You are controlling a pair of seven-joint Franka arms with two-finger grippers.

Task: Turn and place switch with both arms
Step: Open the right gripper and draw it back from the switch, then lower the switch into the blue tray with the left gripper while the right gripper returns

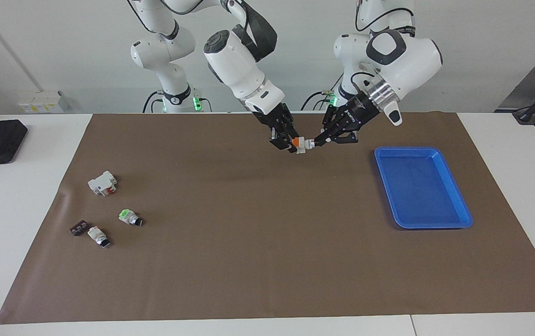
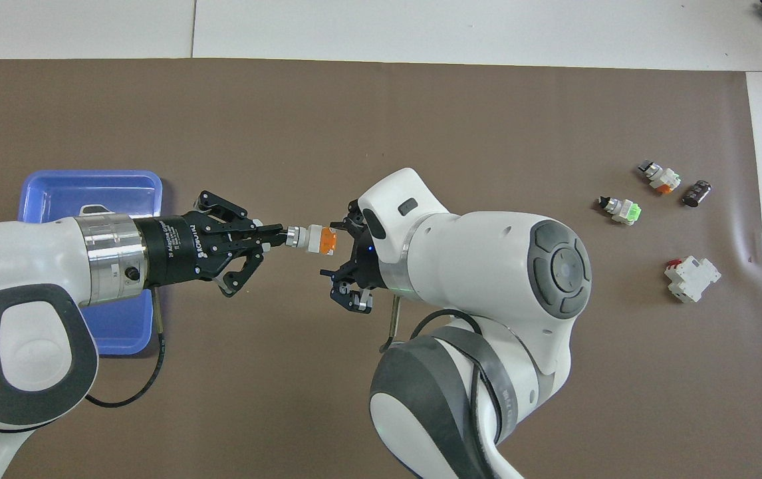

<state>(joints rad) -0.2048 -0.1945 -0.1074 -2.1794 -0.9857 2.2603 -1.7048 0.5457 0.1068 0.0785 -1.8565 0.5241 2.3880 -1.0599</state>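
Note:
The switch (image 1: 299, 144) is held up in the air over the brown mat, lying level between the two grippers; it also shows in the overhead view (image 2: 312, 239). My left gripper (image 1: 313, 142) is shut on its knob end and shows in the overhead view (image 2: 282, 235). The orange block points at my right gripper (image 1: 288, 141), which stands open just off that end, its fingers spread on either side (image 2: 336, 249).
A blue tray (image 1: 454, 219) lies toward the left arm's end, partly under the left arm in the overhead view (image 2: 88, 178). Toward the right arm's end lie a green-ended switch (image 1: 127, 216), another small switch (image 1: 97, 234), a dark part (image 1: 77, 228) and a white block with red (image 1: 102, 183).

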